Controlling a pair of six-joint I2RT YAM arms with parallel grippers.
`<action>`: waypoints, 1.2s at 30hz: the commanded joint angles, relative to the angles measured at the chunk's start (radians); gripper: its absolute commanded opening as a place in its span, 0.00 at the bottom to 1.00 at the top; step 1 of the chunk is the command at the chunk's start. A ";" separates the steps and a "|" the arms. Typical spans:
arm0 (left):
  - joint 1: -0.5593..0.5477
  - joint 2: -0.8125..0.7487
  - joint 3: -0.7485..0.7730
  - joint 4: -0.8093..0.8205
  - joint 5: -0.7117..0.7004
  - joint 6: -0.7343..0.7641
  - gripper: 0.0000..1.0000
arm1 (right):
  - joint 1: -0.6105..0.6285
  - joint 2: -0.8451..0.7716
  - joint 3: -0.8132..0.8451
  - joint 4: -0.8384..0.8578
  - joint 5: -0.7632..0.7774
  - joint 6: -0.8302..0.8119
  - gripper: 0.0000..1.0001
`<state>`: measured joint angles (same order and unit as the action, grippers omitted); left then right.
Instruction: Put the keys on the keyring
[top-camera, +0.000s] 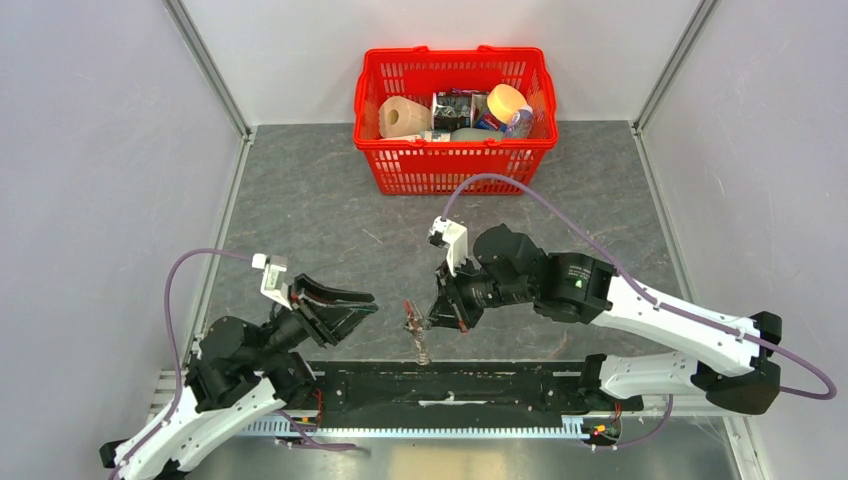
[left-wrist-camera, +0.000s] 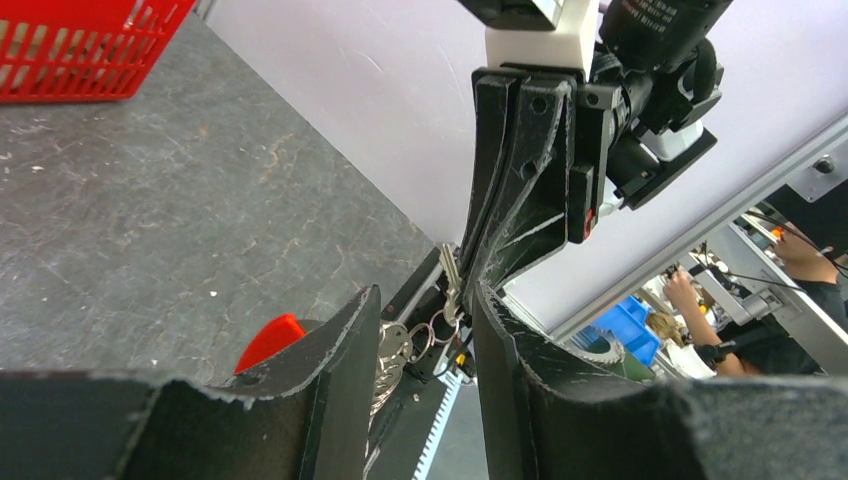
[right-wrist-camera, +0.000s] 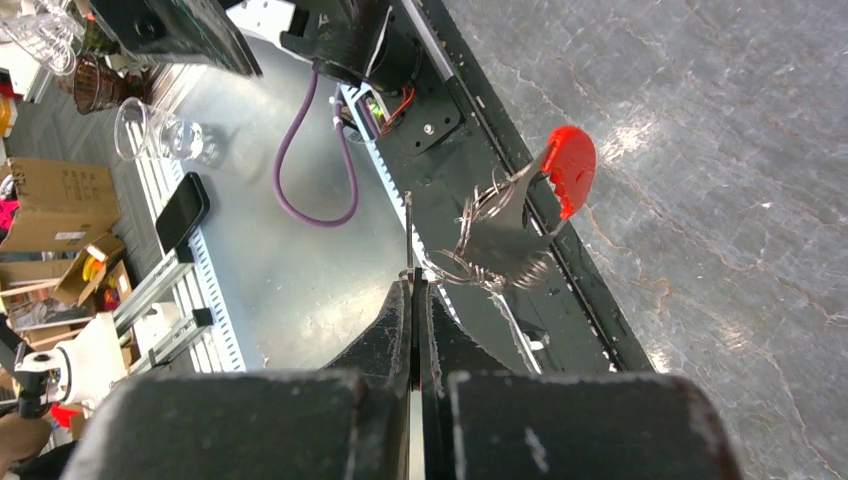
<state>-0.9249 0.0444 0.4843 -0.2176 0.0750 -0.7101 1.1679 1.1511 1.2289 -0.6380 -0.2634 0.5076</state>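
Observation:
My right gripper (top-camera: 428, 320) (right-wrist-camera: 412, 283) is shut on a thin flat key (right-wrist-camera: 408, 235) seen edge-on, its silvery end sticking out past the fingertips. The keyring hangs from that key: silvery rings and chain (right-wrist-camera: 495, 250) (top-camera: 422, 350) and a flat metal piece with a red plastic head, over the table's near edge. My left gripper (top-camera: 372, 304) (left-wrist-camera: 428, 300) is open and empty, just left of the bunch. Between its jaws I see the key (left-wrist-camera: 450, 278), the rings (left-wrist-camera: 440, 325) and the right gripper's fingers (left-wrist-camera: 510, 180).
A red basket (top-camera: 455, 170) (left-wrist-camera: 70, 50) with a paper roll and packets stands at the back middle. A black rail (top-camera: 450, 395) runs along the near table edge under the bunch. Grey walls close both sides.

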 joint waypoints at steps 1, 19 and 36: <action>0.000 0.050 -0.002 0.099 0.065 -0.049 0.46 | 0.005 -0.016 0.092 0.007 0.053 0.012 0.00; 0.000 0.160 -0.097 0.417 0.290 0.009 0.56 | 0.005 0.010 0.254 -0.062 0.087 0.068 0.00; 0.000 0.163 -0.166 0.644 0.316 0.039 0.57 | 0.004 0.019 0.345 -0.109 0.125 0.127 0.00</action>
<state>-0.9249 0.1932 0.3164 0.3111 0.3557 -0.7055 1.1679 1.1671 1.5143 -0.7662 -0.1715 0.6098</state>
